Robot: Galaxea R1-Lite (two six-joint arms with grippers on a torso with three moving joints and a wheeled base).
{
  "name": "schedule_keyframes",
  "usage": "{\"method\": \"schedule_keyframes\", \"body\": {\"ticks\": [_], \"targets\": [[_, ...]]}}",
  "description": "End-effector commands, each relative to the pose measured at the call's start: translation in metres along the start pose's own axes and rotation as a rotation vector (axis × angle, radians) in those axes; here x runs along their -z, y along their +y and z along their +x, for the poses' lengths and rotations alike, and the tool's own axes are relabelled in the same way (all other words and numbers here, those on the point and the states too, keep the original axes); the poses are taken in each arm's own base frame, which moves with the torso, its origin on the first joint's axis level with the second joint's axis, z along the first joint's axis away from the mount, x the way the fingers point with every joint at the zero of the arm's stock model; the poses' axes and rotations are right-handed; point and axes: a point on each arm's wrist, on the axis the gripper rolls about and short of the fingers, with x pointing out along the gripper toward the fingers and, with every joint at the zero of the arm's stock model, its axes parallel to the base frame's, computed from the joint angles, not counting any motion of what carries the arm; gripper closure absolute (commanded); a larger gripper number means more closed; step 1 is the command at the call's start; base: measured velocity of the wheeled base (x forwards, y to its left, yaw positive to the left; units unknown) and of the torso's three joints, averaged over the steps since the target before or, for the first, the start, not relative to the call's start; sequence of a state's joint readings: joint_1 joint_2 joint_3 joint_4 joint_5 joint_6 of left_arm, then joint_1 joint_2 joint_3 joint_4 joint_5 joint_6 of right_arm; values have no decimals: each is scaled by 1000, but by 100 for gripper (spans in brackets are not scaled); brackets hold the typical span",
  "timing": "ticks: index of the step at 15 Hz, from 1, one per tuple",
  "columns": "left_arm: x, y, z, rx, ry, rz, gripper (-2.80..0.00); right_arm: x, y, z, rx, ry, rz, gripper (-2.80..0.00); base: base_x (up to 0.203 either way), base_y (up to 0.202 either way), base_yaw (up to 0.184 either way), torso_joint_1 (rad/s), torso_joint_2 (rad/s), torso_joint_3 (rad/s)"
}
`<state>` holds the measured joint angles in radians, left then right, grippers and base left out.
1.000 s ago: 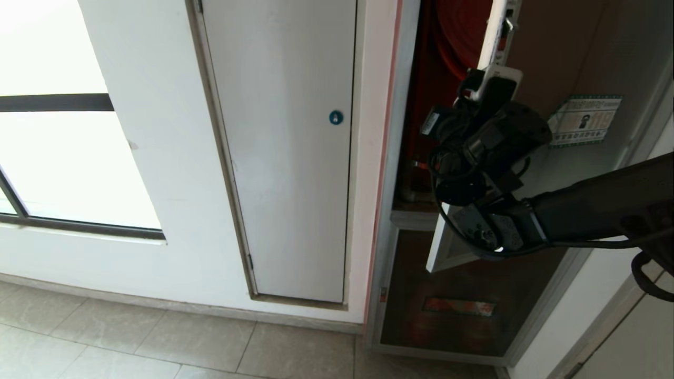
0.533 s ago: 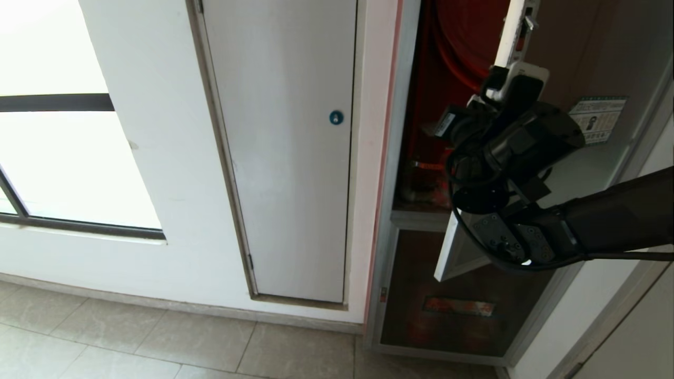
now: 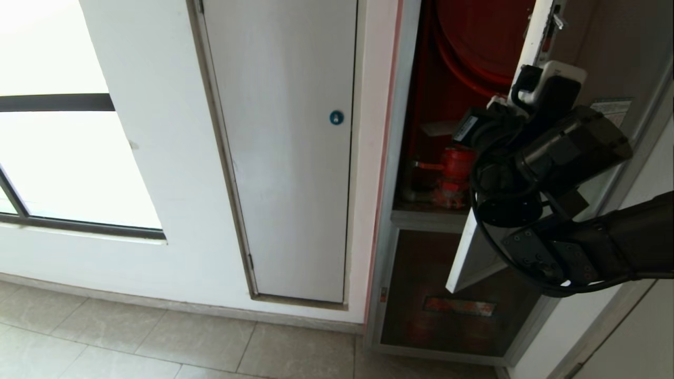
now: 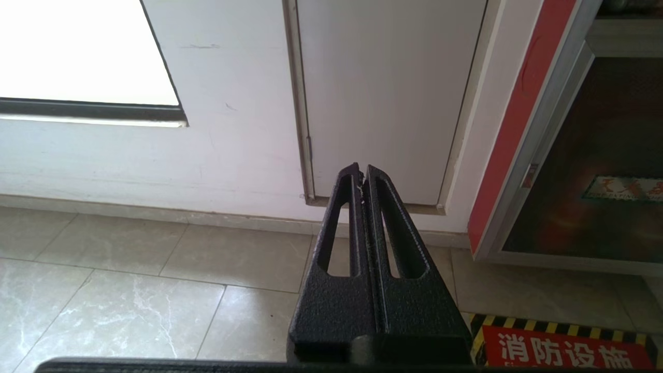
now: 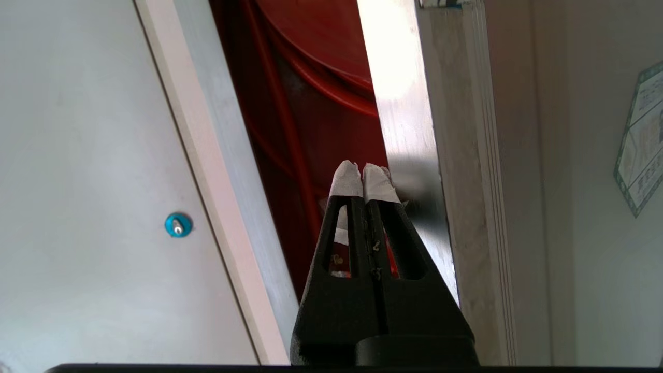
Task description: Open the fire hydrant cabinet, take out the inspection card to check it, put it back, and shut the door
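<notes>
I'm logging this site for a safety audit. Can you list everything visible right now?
Tinted glass door in silver aluminium frame: one, swung partly open.
Red hose reel: one, upper cabinet interior.
Red valve: one, low in the cabinet.
Green-bordered white sticker: one, on the door.
Pale grey panel with blue round lock: one, beside the cabinet.
Dark lower panel with red-and-white label: one, under the cabinet.
Window: one, far side.
Beige floor tiles: several.
Right claw: shut, against the door's edge.
Left claw: shut, parked low.
</notes>
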<state>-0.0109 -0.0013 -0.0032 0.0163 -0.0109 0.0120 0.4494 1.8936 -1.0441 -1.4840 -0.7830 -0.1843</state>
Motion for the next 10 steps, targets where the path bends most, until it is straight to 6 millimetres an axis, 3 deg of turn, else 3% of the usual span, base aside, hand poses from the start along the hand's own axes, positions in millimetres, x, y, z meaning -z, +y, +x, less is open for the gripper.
{"method": "schedule_keyframes", "body": {"ticks": [1, 10], "targets": [[0, 0, 0, 0, 0, 0, 0, -21, -9, -5, 11, -25, 26, 0, 0, 0, 0, 0, 0, 0], [0, 0, 0, 0, 0, 0, 0, -55, -34, -22, 74, -36, 51, 0, 0, 0, 0, 0, 0, 0]]}}
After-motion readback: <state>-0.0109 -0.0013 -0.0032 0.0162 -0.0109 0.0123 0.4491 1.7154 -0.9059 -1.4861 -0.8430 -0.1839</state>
